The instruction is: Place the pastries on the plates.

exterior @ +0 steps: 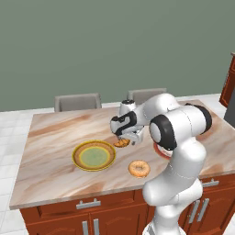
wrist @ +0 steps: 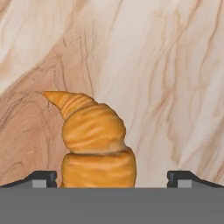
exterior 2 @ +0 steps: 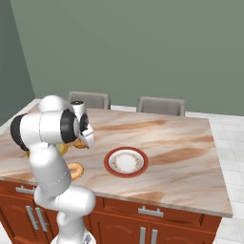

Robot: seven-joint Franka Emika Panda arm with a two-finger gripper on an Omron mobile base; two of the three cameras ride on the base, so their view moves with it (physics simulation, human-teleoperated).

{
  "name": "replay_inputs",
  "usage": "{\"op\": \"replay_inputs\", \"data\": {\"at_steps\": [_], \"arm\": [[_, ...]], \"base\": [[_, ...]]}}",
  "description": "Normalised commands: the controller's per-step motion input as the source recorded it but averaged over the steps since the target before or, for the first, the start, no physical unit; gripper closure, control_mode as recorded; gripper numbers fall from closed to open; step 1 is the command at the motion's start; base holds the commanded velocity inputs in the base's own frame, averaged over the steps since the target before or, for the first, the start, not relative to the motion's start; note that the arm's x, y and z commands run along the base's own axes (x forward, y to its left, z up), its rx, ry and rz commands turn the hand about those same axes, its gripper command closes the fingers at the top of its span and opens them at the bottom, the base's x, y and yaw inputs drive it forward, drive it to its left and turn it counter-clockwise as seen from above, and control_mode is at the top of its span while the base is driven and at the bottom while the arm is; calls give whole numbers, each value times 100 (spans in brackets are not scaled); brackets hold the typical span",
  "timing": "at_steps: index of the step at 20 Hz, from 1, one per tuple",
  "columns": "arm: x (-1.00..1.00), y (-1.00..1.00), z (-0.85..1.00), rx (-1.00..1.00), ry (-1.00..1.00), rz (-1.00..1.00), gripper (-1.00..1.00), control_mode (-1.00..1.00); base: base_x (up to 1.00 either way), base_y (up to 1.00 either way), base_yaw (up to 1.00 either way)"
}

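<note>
The golden-brown croissant (wrist: 94,140) lies on the marbled counter, just right of the yellow-rimmed plate (exterior: 75,156) with its green centre. My gripper (wrist: 112,177) hangs right over the croissant (exterior: 121,143), open, its fingertips (wrist: 43,177) spread wider than the pastry between them. The glazed donut (exterior: 139,168) rests near the counter's front edge, apart from both plates. To the right sits the white plate (exterior 2: 109,162) with a red rim, bare; my arm hides most of it in the left base view. In the right base view the croissant (exterior 2: 80,144) and donut (exterior 2: 75,170) peek out beside my arm.
The island counter (exterior 2: 181,152) has wooden cabinet fronts below. Two grey chairs (exterior: 78,102) (exterior: 147,95) stand behind its far edge. A dark wooden cabinet (exterior: 228,85) is at the far right.
</note>
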Motion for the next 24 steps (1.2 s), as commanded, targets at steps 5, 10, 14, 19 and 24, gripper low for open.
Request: {"op": "replay_inputs", "data": {"at_steps": [5,10,14,19,24], "arm": [[16,3,-22,0,0,0,-100,-100],[10,1,-10,0,0,0,100,-100],[-1,0,4,0,0,0,100,-100],[-17,3,82,0,-3,0,100,-100],[-62,21,89,2,0,-4,100,-100]], "base": [[0,0,0],[0,0,0],[0,0,0],[0,0,0],[0,0,0]]}}
